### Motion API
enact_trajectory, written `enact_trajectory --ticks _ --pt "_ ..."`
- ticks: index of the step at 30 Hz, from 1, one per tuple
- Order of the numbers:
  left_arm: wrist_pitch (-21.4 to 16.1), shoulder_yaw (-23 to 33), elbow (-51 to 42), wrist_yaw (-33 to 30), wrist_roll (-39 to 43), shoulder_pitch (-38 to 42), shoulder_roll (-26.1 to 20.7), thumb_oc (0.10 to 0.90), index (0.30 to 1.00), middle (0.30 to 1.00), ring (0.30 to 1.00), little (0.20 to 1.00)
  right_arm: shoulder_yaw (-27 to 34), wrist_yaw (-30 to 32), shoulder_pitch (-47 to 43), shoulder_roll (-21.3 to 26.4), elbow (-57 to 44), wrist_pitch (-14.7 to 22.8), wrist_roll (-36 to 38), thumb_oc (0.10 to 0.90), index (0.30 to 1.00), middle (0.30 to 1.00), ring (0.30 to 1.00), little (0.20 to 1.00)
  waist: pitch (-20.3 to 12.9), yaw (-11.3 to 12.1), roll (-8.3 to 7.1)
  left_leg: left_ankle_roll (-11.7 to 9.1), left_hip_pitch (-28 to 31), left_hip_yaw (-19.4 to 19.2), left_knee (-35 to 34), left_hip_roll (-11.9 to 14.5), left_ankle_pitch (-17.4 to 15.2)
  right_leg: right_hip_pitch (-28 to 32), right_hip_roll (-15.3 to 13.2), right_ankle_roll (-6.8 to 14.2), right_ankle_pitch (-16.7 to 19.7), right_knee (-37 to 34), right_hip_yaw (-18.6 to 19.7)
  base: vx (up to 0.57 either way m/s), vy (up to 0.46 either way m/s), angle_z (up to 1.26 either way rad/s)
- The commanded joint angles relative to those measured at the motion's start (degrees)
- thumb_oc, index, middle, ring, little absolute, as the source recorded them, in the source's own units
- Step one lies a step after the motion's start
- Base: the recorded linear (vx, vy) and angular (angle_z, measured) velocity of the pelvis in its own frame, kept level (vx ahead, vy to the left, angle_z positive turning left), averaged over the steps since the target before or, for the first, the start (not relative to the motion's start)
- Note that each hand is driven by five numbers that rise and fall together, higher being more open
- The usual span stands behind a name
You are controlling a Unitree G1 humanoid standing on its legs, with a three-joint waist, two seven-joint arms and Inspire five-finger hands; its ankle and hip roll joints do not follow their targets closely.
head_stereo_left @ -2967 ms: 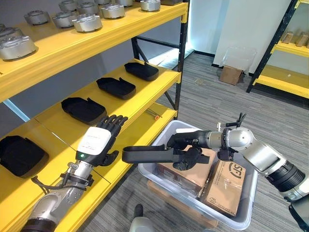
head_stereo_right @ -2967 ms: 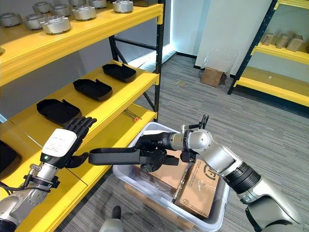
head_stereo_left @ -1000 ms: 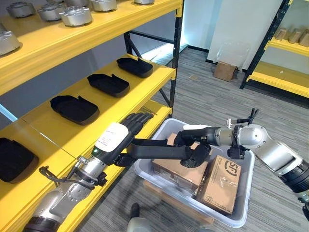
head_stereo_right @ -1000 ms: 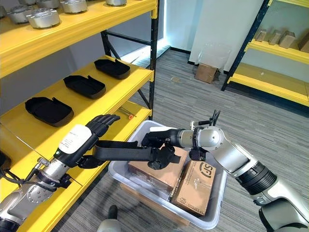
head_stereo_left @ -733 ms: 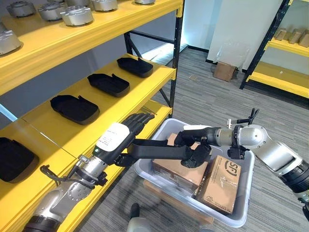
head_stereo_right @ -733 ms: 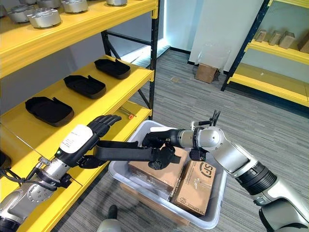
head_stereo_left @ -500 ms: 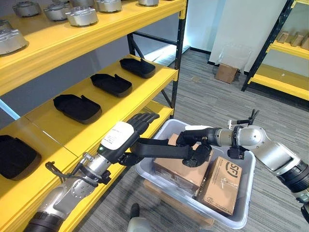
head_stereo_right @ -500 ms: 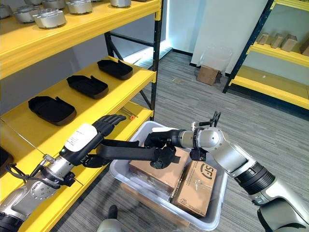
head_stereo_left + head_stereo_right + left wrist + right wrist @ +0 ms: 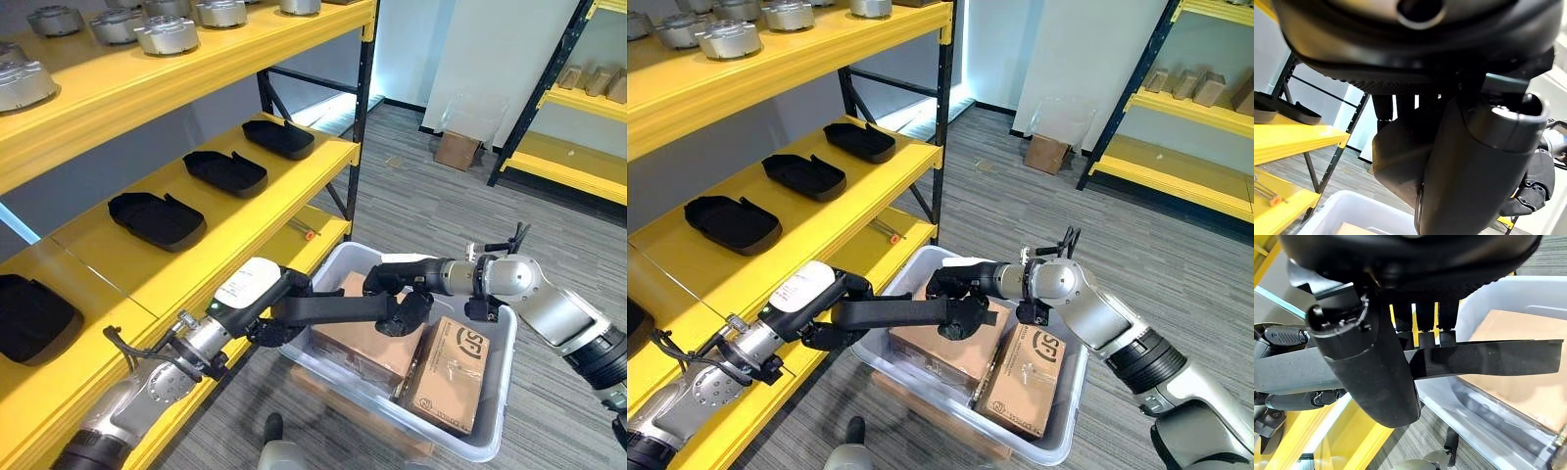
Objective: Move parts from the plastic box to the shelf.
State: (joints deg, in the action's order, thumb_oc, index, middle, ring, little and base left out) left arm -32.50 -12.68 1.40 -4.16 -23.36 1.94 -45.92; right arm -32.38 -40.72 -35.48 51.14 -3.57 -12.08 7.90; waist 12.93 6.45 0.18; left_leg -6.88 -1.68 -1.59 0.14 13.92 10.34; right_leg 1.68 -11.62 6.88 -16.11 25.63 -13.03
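A long black tray-like part hangs level over the near-left rim of the white plastic box. My right hand is shut on its right end, above the box; in the right wrist view the thumb presses on the part. My left hand has its fingers curled round the part's left end, just beside the yellow shelf. Four similar black parts lie in a row on that middle shelf board.
The box holds two cardboard cartons. Several round metal parts sit on the top shelf board. A small tool lies on the lowest board. A second yellow rack and a cardboard box stand across the carpet.
My left hand's fingers, open beside the part before, have curled round its left end. The right hand keeps its hold on the other end.
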Motion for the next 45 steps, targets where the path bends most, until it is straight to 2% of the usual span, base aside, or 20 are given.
enact_trajectory --ticks 1,12,14,15,16,24,27,28,30,33,37,40,45 --pt "-4.7 -3.1 -9.7 -2.7 4.6 7.2 4.3 0.4 0.3 0.3 0.3 0.3 6.8 3.6 -6.9 -8.6 -4.0 6.4 5.4 0.4 0.3 0.3 0.3 0.3 -2.9 -0.6 -1.48 -0.9 -1.2 0.4 -0.1 1.4 0.7 3.5 3.1 -5.5 3.1 -3.3 -2.0 0.04 0.006 -0.01" --pt "-3.4 -2.9 -9.3 -2.7 4.8 7.2 4.4 0.4 0.3 0.3 0.3 0.3 7.4 5.2 -6.7 -10.1 -3.5 4.6 5.0 0.4 0.3 0.3 0.3 0.3 -3.6 -1.8 -0.98 -0.9 0.1 -0.9 -0.5 1.4 -0.3 3.1 2.4 -4.9 4.4 -5.1 -0.8 0.03 0.015 -0.05" --pt "-3.0 -2.5 -9.0 -3.3 4.5 6.9 4.6 0.4 0.3 0.3 0.3 0.3 7.9 7.6 -6.0 -10.0 -3.5 4.0 5.7 0.4 0.3 0.3 0.3 0.3 -3.7 -2.2 -0.94 -0.9 0.5 -1.6 -0.8 1.5 -0.6 3.2 2.0 -4.4 5.2 -6.2 -0.4 0.0 0.0 0.0" --pt "-2.7 -2.3 -8.9 -3.4 4.5 6.8 4.6 0.4 0.3 0.3 0.3 0.3 8.3 8.4 -5.8 -10.3 -3.6 3.6 5.7 0.769 0.816 0.816 0.816 0.816 -3.8 -2.3 -0.89 -1.0 0.6 -1.8 -0.9 1.5 -0.6 3.1 1.8 -4.2 5.6 -6.7 -0.3 0.0 0.004 -0.04" --pt "-2.6 -2.3 -8.9 -3.4 4.6 6.8 4.6 0.4 0.3 0.3 0.3 0.3 8.3 8.5 -5.7 -10.3 -3.6 3.6 5.6 0.9 1.0 1.0 1.0 1.0 -3.8 -2.3 -0.89 -1.0 0.6 -1.9 -0.9 1.5 -0.7 3.1 1.8 -4.1 5.7 -6.8 -0.3 0.0 0.001 -0.05" --pt "-0.9 1.0 -7.2 -5.1 4.0 4.0 4.4 0.4 0.3 0.3 0.3 0.3 11.3 7.8 -3.6 -10.3 -5.4 2.8 5.2 0.9 1.0 1.0 1.0 1.0 -4.8 -3.7 -0.79 -1.6 2.5 -5.4 -2.7 2.7 -1.1 3.2 0.2 -1.9 8.9 -12.0 0.9 0.0 -0.002 -0.15" --pt "-1.2 1.9 -6.8 -5.5 3.4 2.9 4.5 0.4 0.3 0.3 0.3 0.3 13.3 12.2 -2.0 -9.4 -7.6 3.2 0.6 0.9 1.0 1.0 1.0 1.0 -5.0 -4.3 -0.78 -1.8 2.9 -6.3 -3.0 3.1 -1.4 3.1 0.1 -1.5 9.5 -13.0 1.4 0.02 -0.001 -0.21" --pt "-1.2 2.6 -6.8 -5.5 3.4 2.1 4.4 0.4 0.3 0.3 0.3 0.3 15.3 13.5 -1.3 -8.8 -8.4 4.2 -3.4 0.9 1.0 1.0 1.0 1.0 -5.2 -4.9 -0.75 -1.8 3.3 -7.0 -3.1 3.3 -1.6 3.0 0.0 -1.2 10.1 -13.7 2.0 0.01 0.003 -0.1" --pt "-1.4 3.0 -6.4 -5.9 3.1 1.6 4.5 0.4 0.3 0.3 0.3 0.3 17.2 13.2 -0.6 -8.0 -10.0 4.5 -4.1 0.9 1.0 1.0 1.0 1.0 -5.3 -5.5 -0.78 -1.8 3.5 -7.7 -3.2 3.4 -1.8 2.7 0.0 -1.0 10.4 -14.1 2.3 0.0 0.007 -0.16" --pt "-1.4 3.6 -6.1 -6.2 2.8 0.8 4.7 0.4 0.3 0.3 0.3 0.3 22.0 18.3 1.3 -6.1 -14.1 6.4 -6.9 0.9 1.0 1.0 1.0 1.0 -5.5 -6.7 -0.85 -1.9 4.1 -9.3 -3.5 3.7 -2.2 2.3 -0.1 -0.5 11.1 -15.0 3.3 -0.01 0.01 -0.24" --pt "-1.3 3.8 -5.6 -7.0 2.3 0.5 4.9 0.4 0.3 0.3 0.3 0.3 25.7 20.6 2.0 -5.5 -17.4 6.6 -5.5 0.9 1.0 1.0 1.0 1.0 -5.6 -7.5 -0.82 -2.0 4.5 -10.4 -3.6 4.0 -2.5 2.1 -0.2 -0.2 11.6 -15.6 3.9 -0.02 0.013 -0.2" --pt "-0.9 4.1 -5.5 -7.8 1.6 0.2 5.0 0.4 0.3 0.3 0.3 0.3 27.6 18.1 3.2 -4.9 -20.0 6.1 -4.6 0.9 1.0 1.0 1.0 1.0 -5.6 -8.0 -0.83 -2.0 4.8 -11.2 -3.6 4.2 -2.7 1.9 -0.4 0.0 11.9 -16.0 4.2 -0.02 0.004 -0.13" --pt "-0.6 5.7 -5.7 -8.3 0.9 -1.0 5.1 0.4 0.3 0.3 0.3 0.3 30.2 19.6 7.3 -3.0 -24.1 6.6 -2.6 0.9 1.0 1.0 1.0 1.0 -5.6 -8.7 -0.89 -2.3 5.1 -12.2 -4.2 4.6 -2.4 1.9 -0.5 0.2 12.4 -16.7 4.5 -0.03 -0.014 -0.14"
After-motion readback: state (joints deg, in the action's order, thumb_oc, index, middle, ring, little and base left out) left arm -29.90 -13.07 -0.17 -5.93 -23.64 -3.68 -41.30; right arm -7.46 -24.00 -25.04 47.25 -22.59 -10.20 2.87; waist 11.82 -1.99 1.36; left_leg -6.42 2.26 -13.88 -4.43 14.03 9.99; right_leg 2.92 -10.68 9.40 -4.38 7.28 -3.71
